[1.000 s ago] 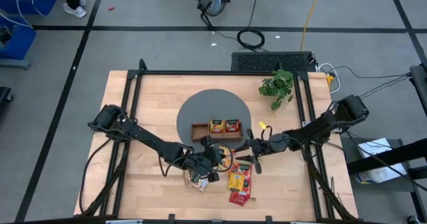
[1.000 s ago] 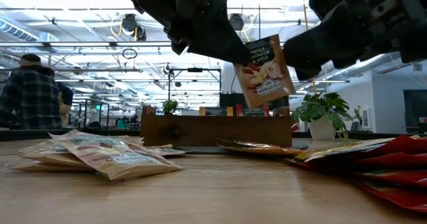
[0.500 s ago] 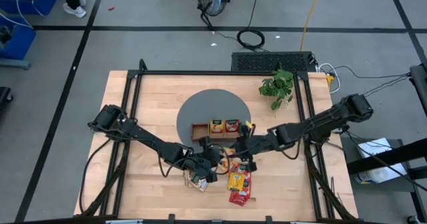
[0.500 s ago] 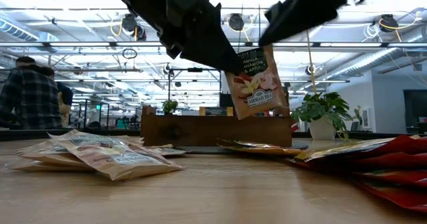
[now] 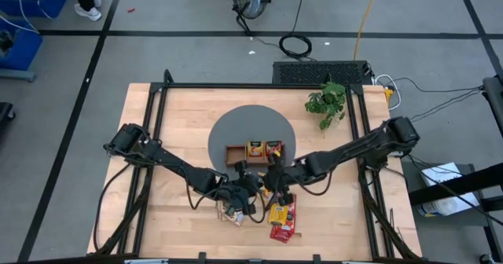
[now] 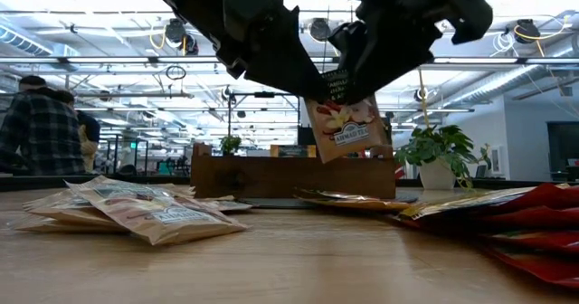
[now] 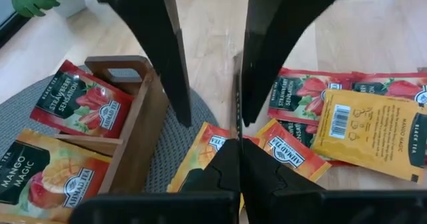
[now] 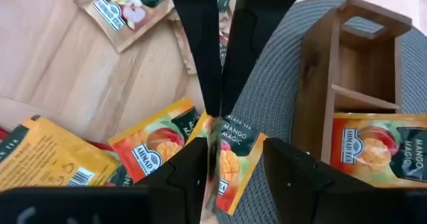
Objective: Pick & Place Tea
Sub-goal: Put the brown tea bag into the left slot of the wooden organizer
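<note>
A pale tan tea sachet [image 6: 344, 123] with a dark green label hangs in the air in front of the wooden tray [image 6: 271, 177]. My left gripper [image 5: 256, 192] is shut on it. My right gripper [image 5: 275, 187] is open, with one finger on each side of the sachet's thin edge [image 8: 215, 136]. Other pale tan sachets [image 5: 233, 213] lie on the table at the near left. Orange ones [image 5: 281, 210] and red ones [image 5: 283, 231] lie at the near right. The tray [image 5: 236, 154] holds an orange and a red sachet, and its left compartment is bare. My left gripper pinches the pale tan sachet between its two fingers [image 8: 200, 57] at the upper edge [image 6: 318, 85]. The fingers slant down from the table's left. The sachet hangs below them, lifted clear of the table and slightly tilted. In the left wrist view it shows edge-on [image 7: 235, 97].
The tray sits on a round grey mat [image 5: 228, 130] at the table's middle. A potted plant [image 5: 326, 103] stands at the far right. Black frame rails run along the table's left and right sides. A person [image 6: 41, 128] stands in the room beyond.
My right gripper has moved toward the table's left, from beside the tray to the hanging sachet, and now straddles it. The sachet in my left gripper has shifted slightly left and down in the low view.
</note>
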Controlling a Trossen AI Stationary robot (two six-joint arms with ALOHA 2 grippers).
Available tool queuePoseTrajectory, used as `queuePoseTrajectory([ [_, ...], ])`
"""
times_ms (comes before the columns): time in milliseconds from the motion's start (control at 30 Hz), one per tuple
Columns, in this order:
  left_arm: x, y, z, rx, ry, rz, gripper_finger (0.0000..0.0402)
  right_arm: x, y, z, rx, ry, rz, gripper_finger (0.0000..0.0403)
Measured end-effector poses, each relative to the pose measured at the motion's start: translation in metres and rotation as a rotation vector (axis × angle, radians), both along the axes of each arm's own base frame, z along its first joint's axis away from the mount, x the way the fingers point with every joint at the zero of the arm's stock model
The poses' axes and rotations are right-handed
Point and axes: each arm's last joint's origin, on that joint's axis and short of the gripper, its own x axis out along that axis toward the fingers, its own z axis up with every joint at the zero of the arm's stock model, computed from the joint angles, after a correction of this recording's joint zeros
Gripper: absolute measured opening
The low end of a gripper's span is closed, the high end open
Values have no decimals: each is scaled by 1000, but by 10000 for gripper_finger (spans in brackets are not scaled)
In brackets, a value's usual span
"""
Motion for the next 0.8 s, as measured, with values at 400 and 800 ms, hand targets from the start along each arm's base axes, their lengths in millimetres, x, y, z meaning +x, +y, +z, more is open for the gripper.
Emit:
queuePoseTrajectory([
  [400, 0, 1, 0, 3, -5, 11, 7, 0, 0, 2, -20, -10, 30, 117],
  [800, 0, 0, 0, 0, -1, 6, 7, 3, 1, 0, 86, 1, 88, 3],
])
